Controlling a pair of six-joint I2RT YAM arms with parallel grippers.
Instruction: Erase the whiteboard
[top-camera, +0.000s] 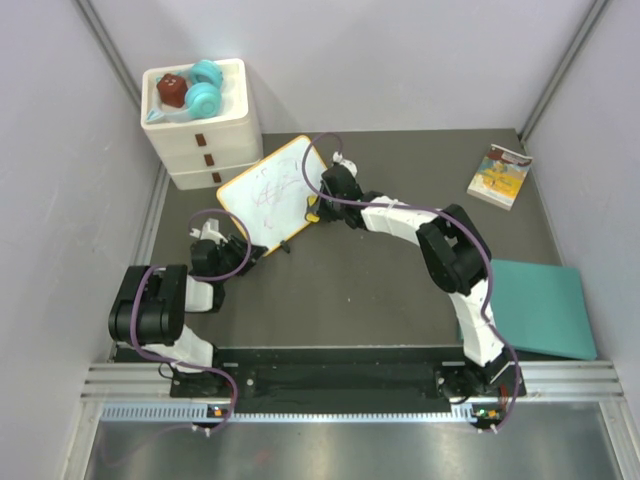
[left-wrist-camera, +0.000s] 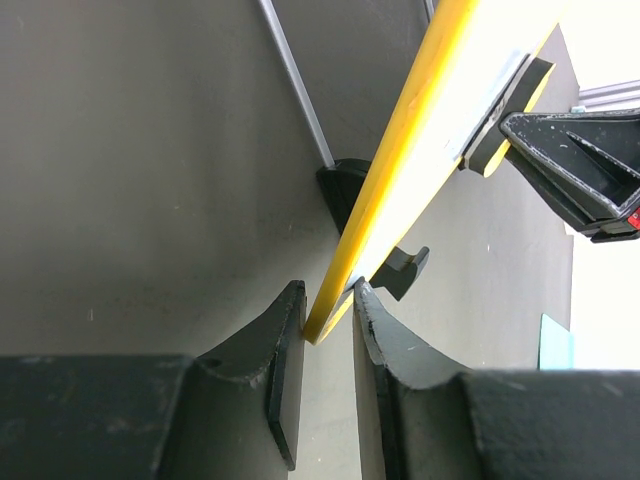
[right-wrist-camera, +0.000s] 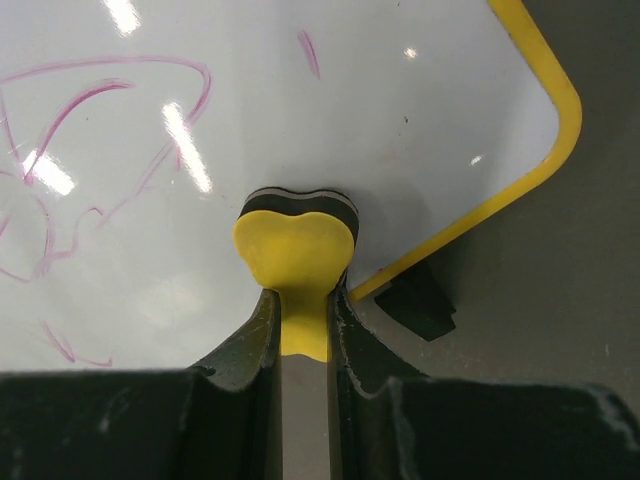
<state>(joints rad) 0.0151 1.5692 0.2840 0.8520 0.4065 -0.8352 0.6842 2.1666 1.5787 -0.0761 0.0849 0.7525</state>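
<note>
Overhead view of a dark table (top-camera: 350, 290) with two robot arms bolted at its near edge. The whiteboard (top-camera: 268, 188) stands tilted on small black feet toward the table's far left, just in front of a white drawer box (top-camera: 205, 135). Thin purple scribbles (right-wrist-camera: 110, 100) cover much of its white face. The patch nearest the right arm is almost clean, apart from one short stroke.

The left gripper (left-wrist-camera: 328, 300) pinches the board's yellow frame at a lower corner. Its fingers are narrow and closed on the edge, steadying the board. The right gripper (right-wrist-camera: 305, 300) clamps a yellow heart-shaped eraser (right-wrist-camera: 295, 245) between tightly closed fingers. The eraser's dark felt side rests against the board face near the right edge, beside a rounded corner and just above a foot (right-wrist-camera: 415, 300).

The step in hand appears to be the wiping itself, and it looks early (most of the ink is there to see). The next move likely calls for sliding the eraser across to the scribbles, with the felt kept flat on the surface. Meanwhile the left gripper would need to hold the frame firm, so that the propped board does not tip back or skid.
</note>
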